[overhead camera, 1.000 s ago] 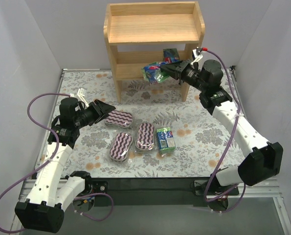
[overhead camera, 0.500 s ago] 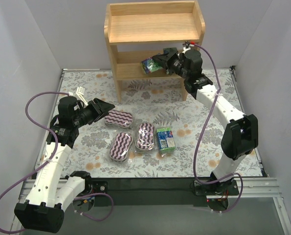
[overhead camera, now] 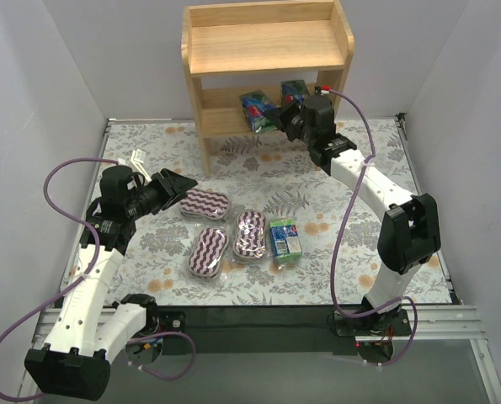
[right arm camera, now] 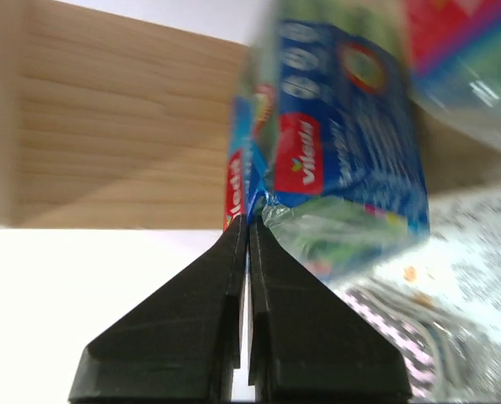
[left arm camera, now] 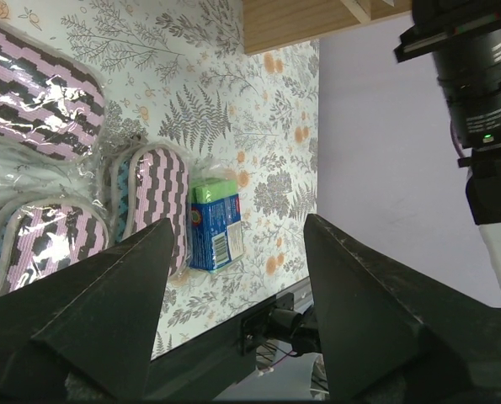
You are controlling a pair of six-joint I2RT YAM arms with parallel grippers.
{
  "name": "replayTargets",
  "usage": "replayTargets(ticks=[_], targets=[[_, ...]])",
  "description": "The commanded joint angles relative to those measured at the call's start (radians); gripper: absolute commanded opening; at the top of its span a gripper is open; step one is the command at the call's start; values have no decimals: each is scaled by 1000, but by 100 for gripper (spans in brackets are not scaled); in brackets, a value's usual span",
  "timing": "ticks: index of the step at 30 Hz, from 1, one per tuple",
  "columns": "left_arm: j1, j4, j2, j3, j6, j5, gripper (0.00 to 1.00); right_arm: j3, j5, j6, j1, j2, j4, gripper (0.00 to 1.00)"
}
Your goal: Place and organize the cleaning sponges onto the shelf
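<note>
Pinching a printed pack (overhead camera: 254, 111) shut, our right gripper (overhead camera: 277, 117) sits at the shelf's (overhead camera: 267, 50) lower tier; our left gripper (overhead camera: 185, 183) gapes near striped pads (overhead camera: 206, 203).

The shelf (overhead camera: 267, 38) is pale honey wood with fine grain. The table (overhead camera: 351, 210) carries a white cloth printed with grey ferns and orange flowers. Three oval sponges (overhead camera: 208, 251) show purple-and-white wavy stripes under glossy clear wrap. The lying pack (overhead camera: 285, 236) is blue with a green top; the held pack (right arm camera: 343, 151) is blue, green and red. The left hand (left arm camera: 237, 227) and right hand (right arm camera: 243, 227) are black; the cables (overhead camera: 73, 166) purple.
</note>
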Motion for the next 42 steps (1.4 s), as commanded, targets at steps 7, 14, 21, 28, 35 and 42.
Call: replayTargets(ticks=[7,14,21,28,35,42], targets=[[1,12,7,15,-10,6,57,-108,119,60,43,-59,-42,1],[1,-12,-4,28,0,3,57,-33,263,204,63,-25,-86,1],[1,-43,-19,36,9,3,57,79,365,281,66,27,-192,1],[1,-78,-39,48,20,-5,57,124,455,331,60,64,-272,1],[1,-109,-59,55,25,-11,57,144,514,367,41,70,-303,1],[1,-138,-61,78,39,-9,57,191,532,428,29,98,-350,1]])
